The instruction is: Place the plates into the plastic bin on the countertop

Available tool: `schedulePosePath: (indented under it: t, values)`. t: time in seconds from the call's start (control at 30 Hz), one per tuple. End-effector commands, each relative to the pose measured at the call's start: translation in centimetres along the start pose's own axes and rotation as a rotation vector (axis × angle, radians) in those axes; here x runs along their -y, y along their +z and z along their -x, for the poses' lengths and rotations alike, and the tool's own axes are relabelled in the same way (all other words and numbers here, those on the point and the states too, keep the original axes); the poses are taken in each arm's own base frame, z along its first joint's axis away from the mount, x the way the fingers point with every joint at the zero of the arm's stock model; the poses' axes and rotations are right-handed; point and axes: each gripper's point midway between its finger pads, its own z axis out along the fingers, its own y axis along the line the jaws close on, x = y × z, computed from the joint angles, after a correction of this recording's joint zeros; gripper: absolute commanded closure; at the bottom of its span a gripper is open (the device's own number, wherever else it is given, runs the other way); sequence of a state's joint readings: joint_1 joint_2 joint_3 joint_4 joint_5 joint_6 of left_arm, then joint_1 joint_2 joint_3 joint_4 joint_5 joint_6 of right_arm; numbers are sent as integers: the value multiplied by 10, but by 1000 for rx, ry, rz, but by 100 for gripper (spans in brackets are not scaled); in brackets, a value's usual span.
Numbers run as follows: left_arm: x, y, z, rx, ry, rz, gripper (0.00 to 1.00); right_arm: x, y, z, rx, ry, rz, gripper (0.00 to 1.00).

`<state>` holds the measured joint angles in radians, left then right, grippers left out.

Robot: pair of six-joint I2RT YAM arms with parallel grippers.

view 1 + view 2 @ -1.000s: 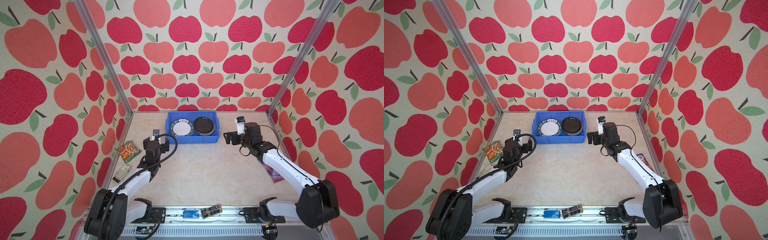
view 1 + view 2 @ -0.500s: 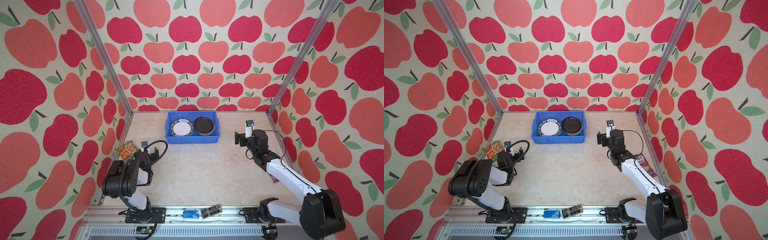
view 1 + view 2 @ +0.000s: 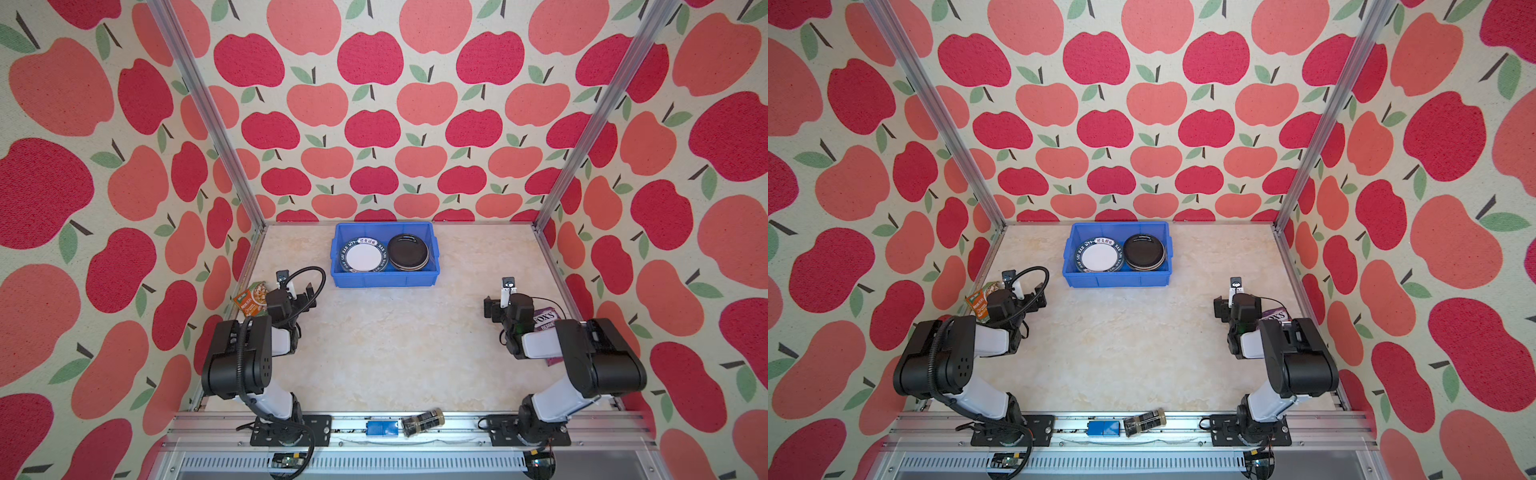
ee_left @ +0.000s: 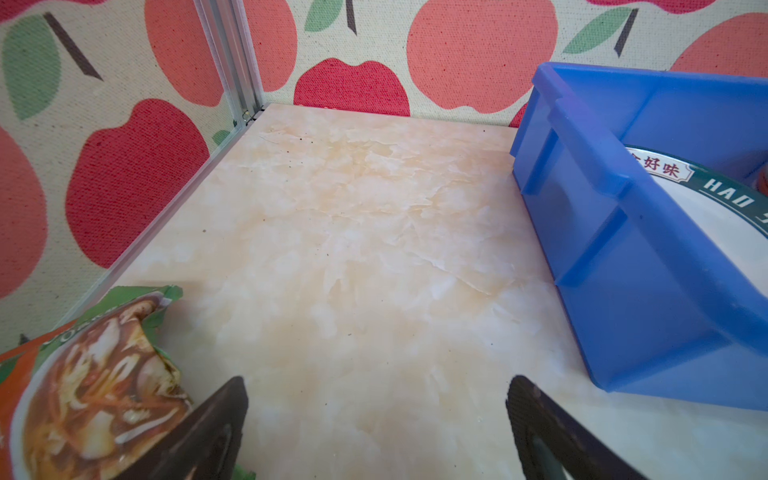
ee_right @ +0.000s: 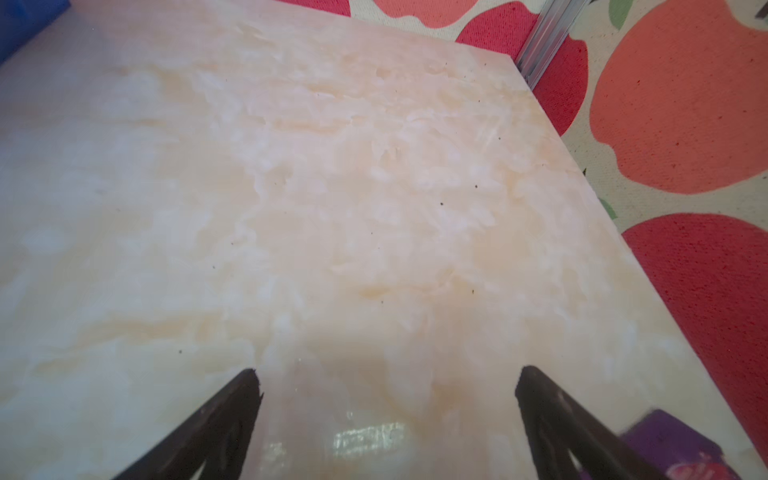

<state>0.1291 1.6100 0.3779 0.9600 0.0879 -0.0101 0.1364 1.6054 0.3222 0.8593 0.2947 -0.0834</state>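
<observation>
Now away from the back wall: left claw (image 4: 376, 388), right claw (image 5: 386, 376).

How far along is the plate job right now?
Looks finished: the bright blue plastic bin holds stacks topped by a white lettered-rim plate and a black plate. Left gripper and right gripper are open, empty. No plate lies on the cream marble countertop.

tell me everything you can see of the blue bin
The blue bin is a glossy plastic rectangular tub with a rolled rim and ribbed outer walls. It stands upright on the countertop near the back wall, roughly centred. Inside, side by side, lie a white plate with a dark lettered rim and a black plate. Nothing else touches it.
</observation>
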Motion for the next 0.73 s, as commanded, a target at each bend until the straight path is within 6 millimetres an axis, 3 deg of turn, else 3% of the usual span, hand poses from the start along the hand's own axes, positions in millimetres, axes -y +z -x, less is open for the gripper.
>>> schedulePosePath:
  t: [0.0,0.13,0.33,0.7]
  values:
    - [2,0,1,-1,-10,-16,1,17,-2,55,176,80,-47,0]
    - [2,0,1,-1,-11,-14,1,17,-8,57,240,77,-58,0]
    - [2,0,1,0,-11,-15,1,19,-2,57,209,77,-69,0]
    - [2,0,1,-2,-11,-15,1,8,1,58,202,89,69,0]
